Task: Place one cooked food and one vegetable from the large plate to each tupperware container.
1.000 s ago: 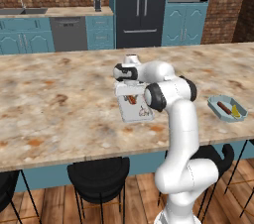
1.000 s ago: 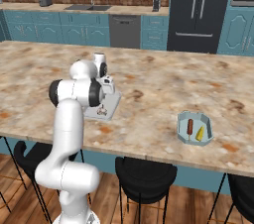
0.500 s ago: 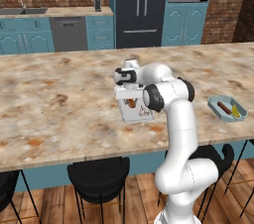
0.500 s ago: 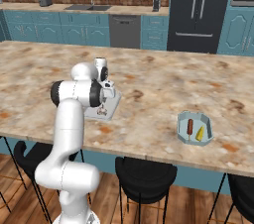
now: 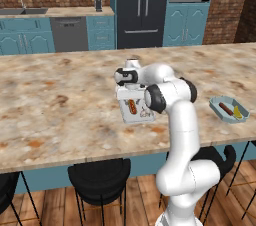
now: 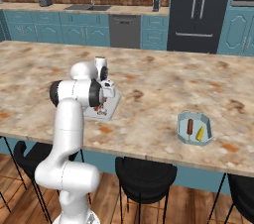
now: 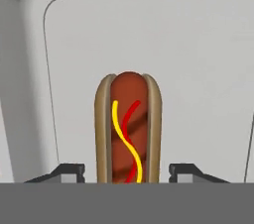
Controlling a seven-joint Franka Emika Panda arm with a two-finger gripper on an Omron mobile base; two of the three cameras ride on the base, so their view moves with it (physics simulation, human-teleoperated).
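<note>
On the marble-look table [image 5: 60,105], right in front of the robot, sits the rectangular container [image 5: 134,109], and the hot dog in a bun [image 7: 129,128] is lying flat on its floor. In the hand view the hot dog runs straight up the middle, with yellow and red squiggles of sauce down the sausage. The pincer [image 7: 128,171] hangs right over it, one dark fingertip [image 7: 69,171] on each side of the bun's near end. There's a visible sliver of tray floor between each tip and the bun, so the jaws look spread apart and not squeezing anything.

From the left base view you can also spot a small whitish-pink garlic bulb [image 5: 144,113] in the same rectangular container, just beside the hot dog, on the side nearer the robot's body. The arm's wrist covers the far end of that tray.

Well off to the robot's right, near the table's front edge, is the octagonal container [image 6: 195,128]. Inside it are the long red-brown sausage on a stick [image 6: 190,128] and the little yellow corn cob [image 6: 200,134], lying side by side, close together; can't tell if they actually touch.
</note>
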